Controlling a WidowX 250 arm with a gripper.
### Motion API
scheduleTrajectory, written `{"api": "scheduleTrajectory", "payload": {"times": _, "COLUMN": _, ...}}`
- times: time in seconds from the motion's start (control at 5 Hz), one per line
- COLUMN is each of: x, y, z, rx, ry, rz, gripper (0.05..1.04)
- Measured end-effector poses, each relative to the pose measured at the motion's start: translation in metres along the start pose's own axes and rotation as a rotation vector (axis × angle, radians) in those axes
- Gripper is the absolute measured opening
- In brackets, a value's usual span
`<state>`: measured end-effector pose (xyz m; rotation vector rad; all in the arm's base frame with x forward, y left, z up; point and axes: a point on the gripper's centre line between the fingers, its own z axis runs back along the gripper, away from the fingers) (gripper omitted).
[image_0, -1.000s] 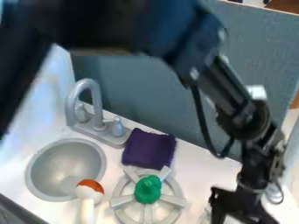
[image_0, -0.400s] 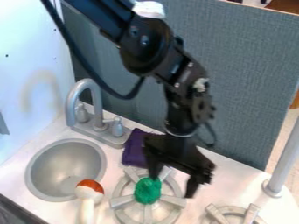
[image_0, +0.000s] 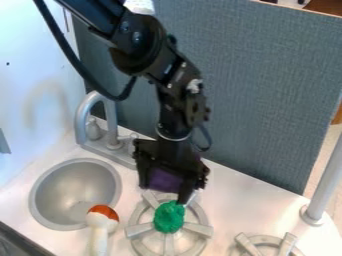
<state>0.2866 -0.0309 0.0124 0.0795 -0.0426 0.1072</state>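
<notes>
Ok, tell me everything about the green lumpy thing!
The green lumpy thing is small, roundish and bright green all over, with a bumpy top. I can't tell what it's made of. It sits in the middle of the gray burner, between the spokes. One finger of the black gripper ends right by its top edge; whether they touch, I can't tell.

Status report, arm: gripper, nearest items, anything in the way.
Gripper open over purple cloth. Green lump on stove burner, one fingertip close, contact unclear. Orange-and-white toy beside burner, clear of gripper.
</notes>
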Motion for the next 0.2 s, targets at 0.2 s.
{"api": "scheduleTrajectory", "payload": {"times": 0.2, "x": 0.0075, "y": -0.0061, "z": -0.0073, "rx": -0.054, "ry": 0.024, "rz": -0.071, "gripper": 1.003}}
